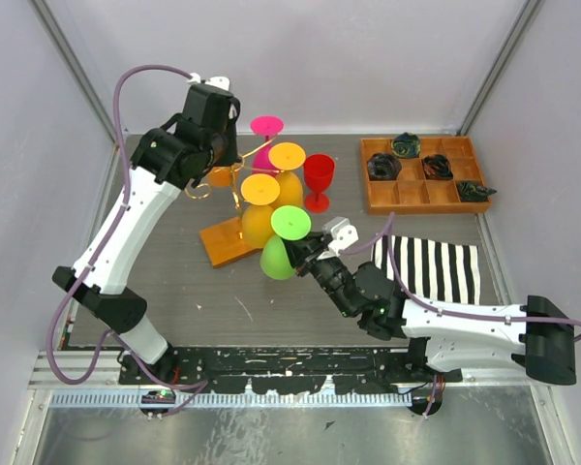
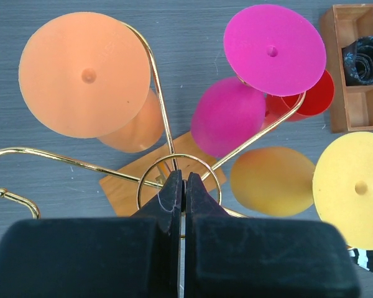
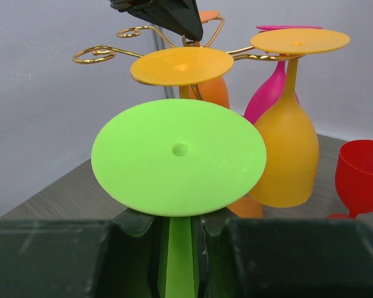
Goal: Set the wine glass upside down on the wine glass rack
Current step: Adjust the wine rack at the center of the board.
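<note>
The right gripper (image 3: 179, 243) is pinching the upside-down green glass (image 3: 178, 156) by its stem, holding it just near-right of the rack (image 1: 229, 243). The left gripper (image 2: 180, 187) is pressing its fingers together at the rack's top.

Left gripper (image 2: 184, 185) clamps the crown of the wine glass rack (image 1: 234, 199). An orange glass (image 1: 221, 176), pink glass (image 1: 265, 147) and two yellow glasses (image 1: 259, 221) hang round its far and right sides, and a red glass (image 1: 319, 179) stands just beside it toward the right edge. The green wine glass (image 1: 278, 260), pinched by the right gripper (image 3: 179, 239), crowds the near-right flank. Table (image 1: 184, 291) lies open along the left and near edges; the wooden tray (image 1: 416, 207) blocks the far right corner.
</note>
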